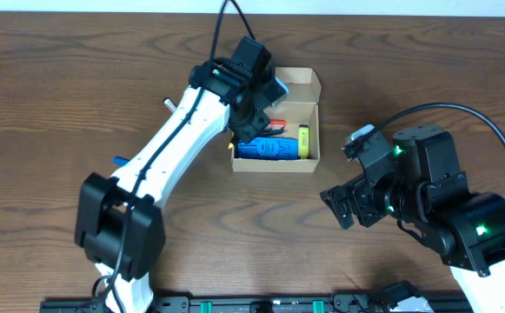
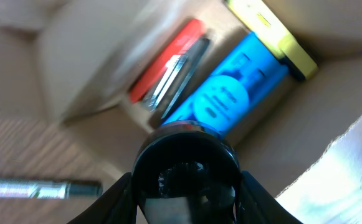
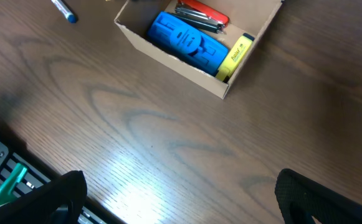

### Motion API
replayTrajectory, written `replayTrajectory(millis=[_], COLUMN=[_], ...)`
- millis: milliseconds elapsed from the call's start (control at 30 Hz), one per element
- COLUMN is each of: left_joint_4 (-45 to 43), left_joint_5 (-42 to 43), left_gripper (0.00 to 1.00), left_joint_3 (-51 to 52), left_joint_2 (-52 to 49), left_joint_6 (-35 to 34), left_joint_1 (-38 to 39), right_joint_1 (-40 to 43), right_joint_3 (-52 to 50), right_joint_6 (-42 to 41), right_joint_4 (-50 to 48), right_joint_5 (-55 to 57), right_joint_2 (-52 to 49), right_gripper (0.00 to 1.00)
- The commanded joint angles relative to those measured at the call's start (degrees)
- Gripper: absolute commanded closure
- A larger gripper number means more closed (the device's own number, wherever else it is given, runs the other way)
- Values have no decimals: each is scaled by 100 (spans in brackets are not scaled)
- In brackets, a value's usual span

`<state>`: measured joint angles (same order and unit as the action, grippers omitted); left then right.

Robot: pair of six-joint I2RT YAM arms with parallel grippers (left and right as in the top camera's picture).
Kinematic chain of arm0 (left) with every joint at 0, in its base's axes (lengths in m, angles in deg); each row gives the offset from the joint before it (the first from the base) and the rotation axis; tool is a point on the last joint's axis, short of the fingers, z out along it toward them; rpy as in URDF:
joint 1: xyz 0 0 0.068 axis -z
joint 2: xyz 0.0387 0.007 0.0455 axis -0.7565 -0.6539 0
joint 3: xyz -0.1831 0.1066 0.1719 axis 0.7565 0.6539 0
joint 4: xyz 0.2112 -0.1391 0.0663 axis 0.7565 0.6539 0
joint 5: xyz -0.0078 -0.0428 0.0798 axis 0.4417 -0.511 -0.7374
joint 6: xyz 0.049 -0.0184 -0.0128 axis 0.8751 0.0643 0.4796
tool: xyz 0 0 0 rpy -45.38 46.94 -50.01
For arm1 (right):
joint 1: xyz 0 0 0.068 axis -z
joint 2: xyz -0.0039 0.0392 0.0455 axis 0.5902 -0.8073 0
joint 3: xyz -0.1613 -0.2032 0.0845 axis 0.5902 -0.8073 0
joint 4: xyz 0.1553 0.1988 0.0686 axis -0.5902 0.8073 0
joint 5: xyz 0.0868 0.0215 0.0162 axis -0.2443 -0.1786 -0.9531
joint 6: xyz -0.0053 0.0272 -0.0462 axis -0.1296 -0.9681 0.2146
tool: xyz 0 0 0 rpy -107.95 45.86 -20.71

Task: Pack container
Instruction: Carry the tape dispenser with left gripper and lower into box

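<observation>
- Container: tan cardboard box, upper centre of the overhead frame, flap lid folded back so the top is open for loading.
- Inside: blue item lying flat along the near wall, yellow highlighter along the right wall, red-and-metal tool behind the blue one. They lie side by side, leaving free floor at the box's back right.
- Left hand is right over the box's left side. In the wrist view it points down into the box, with a round black object sitting between its fingers. It looks clamped on the object, which I can't identify. The view is motion-blurred.
- Judgement: this is the place step, with the hand positioned so the object drops beside the blue item rather than on top of it.
- Right hand is at lower right of the overhead, well apart from the box. Its jaws are spread wide with nothing between them, parked clear of the left arm's path.
- Still on the worktop: silver marker just outside the box's left wall, and a blue-tipped pen farther left by the left arm. Probably next to pack.
- Risk: the black object could catch the box wall or tip the red tool.
</observation>
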<state>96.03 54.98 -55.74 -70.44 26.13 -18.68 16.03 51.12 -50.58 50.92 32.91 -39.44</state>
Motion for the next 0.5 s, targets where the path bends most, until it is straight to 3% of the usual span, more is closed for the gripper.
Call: replayTrajectory(millis=[0,167,467], left_joint_4=[-31,-240,-433], left_joint_5=[710,1244,1281], left_gripper=[95,94,95], left_joint_3=[-11,-9,-9], left_joint_2=[-181,-284,-326], left_joint_6=[1364,2024,2811], left_joint_1=[-7,-4,-2], right_joint_1=[35,35,35], right_joint_3=[17,17,17], right_joint_6=[-66,-66,-63], right_joint_4=[-7,-7,-7], right_joint_5=[13,13,13], right_joint_2=[-2,-2,-2], right_gripper=[1,1,1])
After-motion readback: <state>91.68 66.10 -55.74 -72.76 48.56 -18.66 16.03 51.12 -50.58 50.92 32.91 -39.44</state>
